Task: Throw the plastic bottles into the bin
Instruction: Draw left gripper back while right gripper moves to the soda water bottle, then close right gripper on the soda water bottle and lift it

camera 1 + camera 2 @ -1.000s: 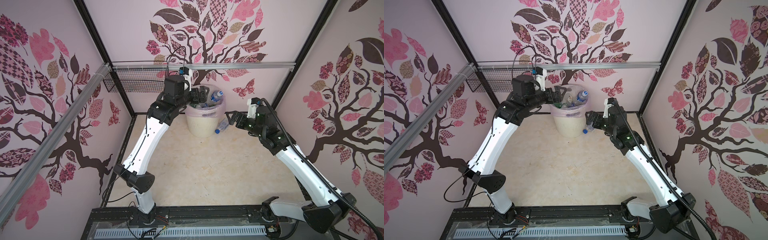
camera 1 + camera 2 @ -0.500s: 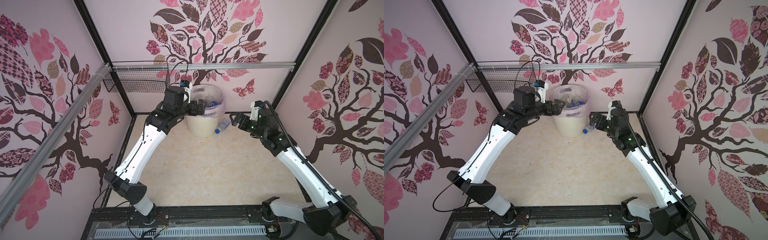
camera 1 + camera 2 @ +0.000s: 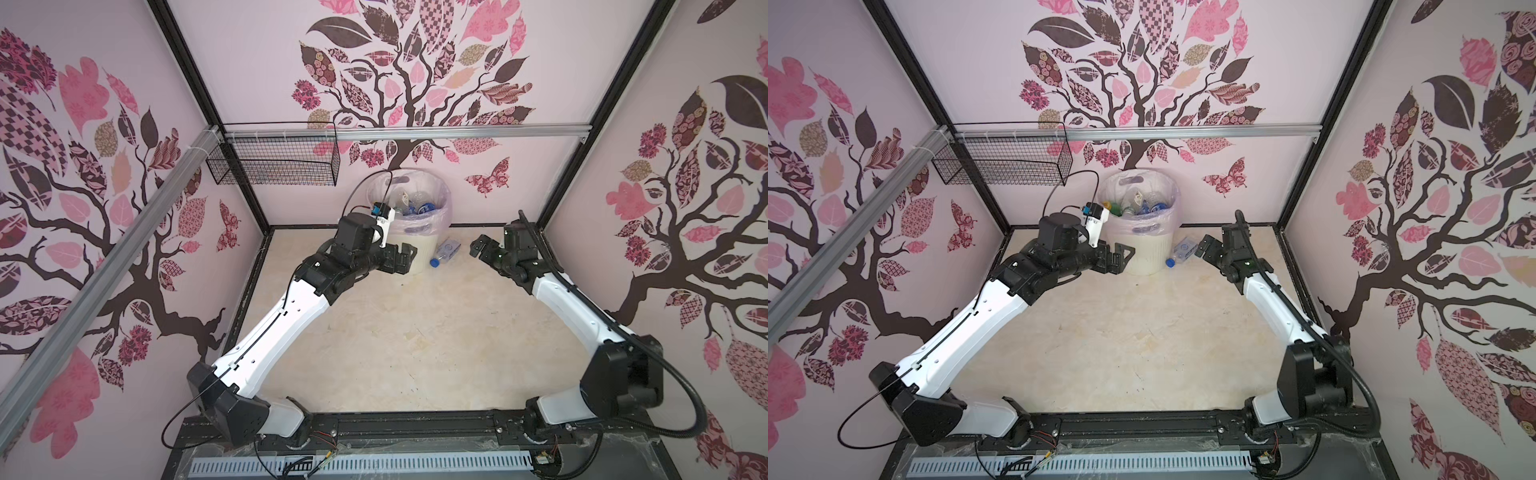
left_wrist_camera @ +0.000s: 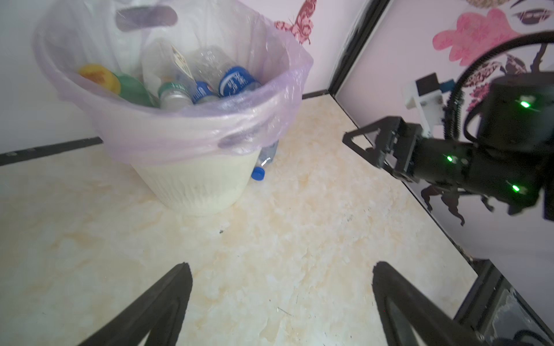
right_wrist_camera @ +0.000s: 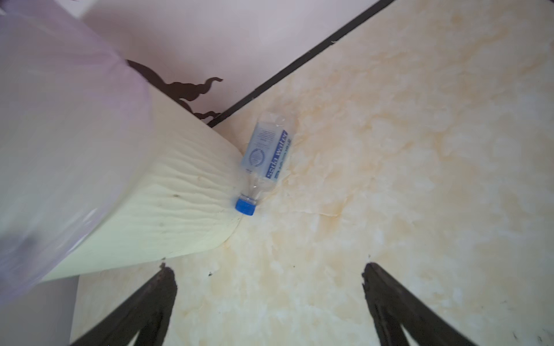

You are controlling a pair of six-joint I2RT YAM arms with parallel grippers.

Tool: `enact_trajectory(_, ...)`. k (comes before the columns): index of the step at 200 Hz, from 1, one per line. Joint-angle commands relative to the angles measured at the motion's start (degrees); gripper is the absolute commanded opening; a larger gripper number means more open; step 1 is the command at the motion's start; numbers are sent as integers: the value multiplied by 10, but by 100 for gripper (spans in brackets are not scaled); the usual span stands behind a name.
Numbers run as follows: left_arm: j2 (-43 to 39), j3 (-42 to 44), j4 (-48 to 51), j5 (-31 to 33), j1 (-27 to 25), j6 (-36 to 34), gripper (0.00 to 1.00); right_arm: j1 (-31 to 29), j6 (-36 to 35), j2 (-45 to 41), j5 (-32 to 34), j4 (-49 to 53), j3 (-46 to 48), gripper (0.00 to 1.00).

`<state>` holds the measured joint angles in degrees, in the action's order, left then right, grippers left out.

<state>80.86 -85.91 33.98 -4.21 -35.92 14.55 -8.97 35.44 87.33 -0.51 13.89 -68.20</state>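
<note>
The cream ribbed bin [image 3: 415,253] [image 3: 1148,259], lined with a pale pink bag, stands at the back wall. Several plastic bottles [image 3: 420,205] [image 3: 1152,203] [image 4: 235,84] lie piled inside it. One clear blue-labelled, blue-capped bottle [image 3: 448,250] [image 3: 1183,250] [image 5: 268,152] lies on the floor against the bin's right side, half hidden behind the bin [image 4: 198,185] in the left wrist view. My left gripper [image 3: 405,258] [image 3: 1121,257] [image 4: 278,266] hangs open and empty in front of the bin's wall. My right gripper [image 3: 478,245] [image 3: 1205,247] [image 4: 359,143] [image 5: 268,269] is open and empty, just right of the floor bottle.
A black wire mesh basket [image 3: 274,164] [image 3: 1005,162] hangs from the rail on the back wall, left of the bin. The enclosure's walls and black corner post [image 3: 552,216] close in behind the right arm. Bare marbled floor [image 3: 399,340] spreads in front.
My left gripper has drawn back from over the bin's mouth and dropped in front of its wall, with nothing in it. The right gripper has shifted slightly right, staying open.
</note>
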Motion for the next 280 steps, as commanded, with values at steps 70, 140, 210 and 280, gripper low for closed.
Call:
enact_trajectory(70,23,138,-81,-21,-5,22,97,21,-10,296,-52,-20,-202,100)
enact_trajectory(140,50,160,-89,-14,-5,7,97,20,8,444,-68,12,-368,100)
enact_trajectory(210,66,167,-97,-19,-6,9,97,3,-2,537,-53,73,-504,100)
enact_trajectory(280,57,171,-97,-17,-5,10,97,-15,-11,594,-34,118,-557,87)
